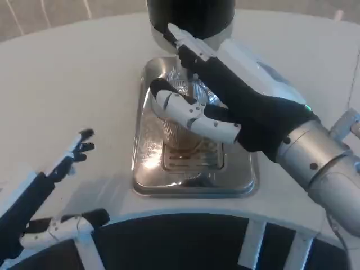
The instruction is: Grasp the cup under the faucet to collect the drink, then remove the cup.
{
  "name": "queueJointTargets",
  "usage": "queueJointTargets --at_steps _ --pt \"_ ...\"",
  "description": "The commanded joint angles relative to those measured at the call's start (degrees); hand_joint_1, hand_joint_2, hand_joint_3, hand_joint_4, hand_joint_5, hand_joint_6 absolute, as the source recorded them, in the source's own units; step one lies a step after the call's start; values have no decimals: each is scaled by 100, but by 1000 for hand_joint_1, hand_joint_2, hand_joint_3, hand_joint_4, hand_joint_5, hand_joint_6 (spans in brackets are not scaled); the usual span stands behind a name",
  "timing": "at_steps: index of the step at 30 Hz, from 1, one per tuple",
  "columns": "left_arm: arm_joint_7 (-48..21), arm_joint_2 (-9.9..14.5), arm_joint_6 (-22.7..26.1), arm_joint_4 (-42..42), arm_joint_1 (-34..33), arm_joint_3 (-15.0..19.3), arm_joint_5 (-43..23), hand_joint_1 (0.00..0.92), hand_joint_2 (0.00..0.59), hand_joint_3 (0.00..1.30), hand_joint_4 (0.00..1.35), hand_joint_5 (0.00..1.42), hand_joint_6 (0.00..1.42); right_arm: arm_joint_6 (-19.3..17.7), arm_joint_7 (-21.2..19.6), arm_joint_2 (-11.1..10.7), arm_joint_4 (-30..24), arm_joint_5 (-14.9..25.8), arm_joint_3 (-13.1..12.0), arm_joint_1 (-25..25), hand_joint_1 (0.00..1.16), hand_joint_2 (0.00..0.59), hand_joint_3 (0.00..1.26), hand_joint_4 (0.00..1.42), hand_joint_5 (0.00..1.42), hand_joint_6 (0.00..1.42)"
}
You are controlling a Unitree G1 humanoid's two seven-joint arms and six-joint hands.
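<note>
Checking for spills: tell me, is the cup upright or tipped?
Upright. The clear cup stands on the metal drip tray under the black dispenser, with the right hand open above it.

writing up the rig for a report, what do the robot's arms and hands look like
Right forearm: silver metal cylinder with small dark screws. Right robot hand: black palm, white back, white-and-black fingers. Left robot hand: white shell over black, dark fingertips.

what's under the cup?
The clear cup stands on the slotted grate of the steel drip tray, held by neither hand. Grate slots show through its base. Liquid level inside the cup can't be told.
</note>
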Motion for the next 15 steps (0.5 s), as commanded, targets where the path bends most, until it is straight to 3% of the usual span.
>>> queueJointTargets --at_steps 1,7,15 --pt "-250 -264 570 -443 114 76 -290 109 36 0 2 156 257 -186 359 -15 -182 145 240 38 144 495 0 0 0 0" --pt "-244 -706 1141 -954 14 -44 -204 184 27 0 0 184 286 -112 390 -65 -263 112 225 83 145 500 0 0 0 0" --pt "-153 -1186 1334 -1043 -180 -69 -152 318 37 0 0 265 350 -50 437 -43 -345 -7 238 143 189 508 0 0 0 0"
